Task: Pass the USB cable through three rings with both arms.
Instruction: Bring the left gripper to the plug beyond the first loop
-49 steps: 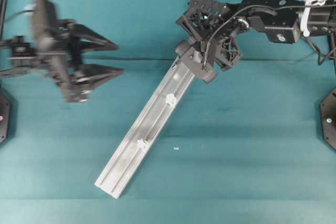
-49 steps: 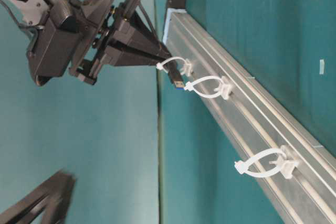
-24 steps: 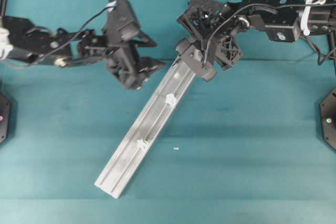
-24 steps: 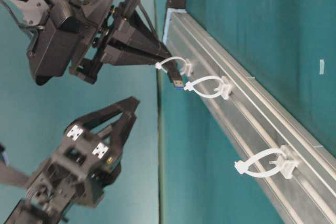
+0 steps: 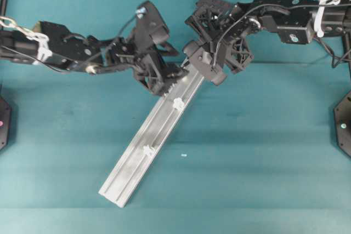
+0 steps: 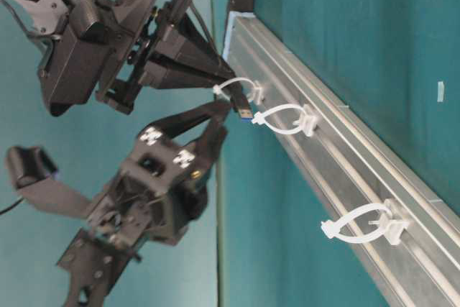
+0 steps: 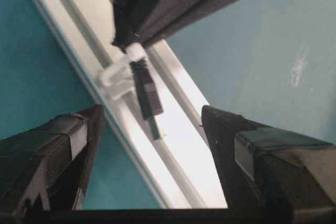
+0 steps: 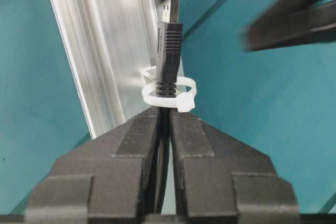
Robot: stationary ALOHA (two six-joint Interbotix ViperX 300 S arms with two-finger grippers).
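The cable [image 8: 167, 51] is gripped by the right claw [image 8: 164, 124], its plug threaded through one ring [image 8: 168, 94]; two rings remain. The left claw [image 7: 152, 145] is spread open just beyond the plug.

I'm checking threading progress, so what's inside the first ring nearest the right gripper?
The USB cable plug sits through the first ring, held by the right gripper. The cord behind is hidden between its fingers.

Even, bright light; rail [image 8: 100, 40] glares, left fingers [image 8: 294, 24] blur.
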